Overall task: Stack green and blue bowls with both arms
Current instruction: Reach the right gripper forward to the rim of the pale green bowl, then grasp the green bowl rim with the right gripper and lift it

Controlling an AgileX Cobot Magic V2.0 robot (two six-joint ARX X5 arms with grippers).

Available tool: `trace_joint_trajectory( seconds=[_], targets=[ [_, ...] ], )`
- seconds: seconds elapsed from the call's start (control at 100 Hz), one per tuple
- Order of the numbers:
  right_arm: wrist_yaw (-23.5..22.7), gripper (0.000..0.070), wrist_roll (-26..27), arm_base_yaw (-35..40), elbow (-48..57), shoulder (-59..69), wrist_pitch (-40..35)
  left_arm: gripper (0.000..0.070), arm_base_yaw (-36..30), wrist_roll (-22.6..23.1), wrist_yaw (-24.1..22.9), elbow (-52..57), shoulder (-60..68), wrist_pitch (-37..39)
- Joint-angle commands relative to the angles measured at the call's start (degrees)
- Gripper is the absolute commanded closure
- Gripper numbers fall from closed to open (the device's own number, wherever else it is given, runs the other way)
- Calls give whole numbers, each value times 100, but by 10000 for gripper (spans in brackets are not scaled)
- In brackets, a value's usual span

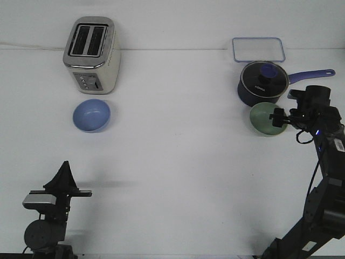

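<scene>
The periwinkle blue bowl [91, 115] sits upright on the white table in front of the toaster, at the left. At the right, just in front of the saucepan, stands the mint green bowl [262, 119]. My right gripper [278, 117] reaches in from the right and its black fingers lie over the green bowl's right rim; their spacing is too dark to read. My left gripper [65, 166] is raised well above the table at the near left, far from the blue bowl, its pointed fingers together and holding nothing.
A cream toaster [91, 54] stands at the back left. A dark navy saucepan [261, 83] with a glass lid has its handle [311, 75] pointing right, and a clear blue-rimmed container [258, 49] lies behind it. White table [178, 156] lies between the bowls.
</scene>
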Motion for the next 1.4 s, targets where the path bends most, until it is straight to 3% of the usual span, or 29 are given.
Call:
trace_joint_trajectory(
  seconds=[0.0, 0.27, 0.33, 0.39, 0.51, 0.75, 1.04, 1.28, 1.39],
  targets=[
    [-24, 189, -59, -15, 131, 227, 63, 690, 0, 48, 13, -114, -11, 57],
    [-131, 197, -57, -22, 131, 614, 133, 690, 0, 48, 13, -114, -11, 57],
    [-131, 229, -57, -24, 131, 660, 133, 690, 0, 46, 13, -114, -11, 57],
    [-133, 339, -52, -28, 131, 675, 116, 689, 0, 48, 13, -114, -11, 57],
    [-138, 700, -52, -31, 131, 675, 92, 690, 0, 48, 13, -114, -11, 57],
    [-184, 700, 125, -87, 131, 625, 9, 690, 0, 48, 13, -114, -11, 57],
    [-636, 700, 205, -105, 133, 122, -337, 690, 0, 48, 13, -114, -11, 57],
    [-1469, 700, 317, 256, 133, -551, -734, 689, 0, 48, 13, -114, -11, 57],
    [-1523, 700, 317, 684, 133, -785, -960, 690, 0, 48, 13, -114, -11, 57]
  ],
)
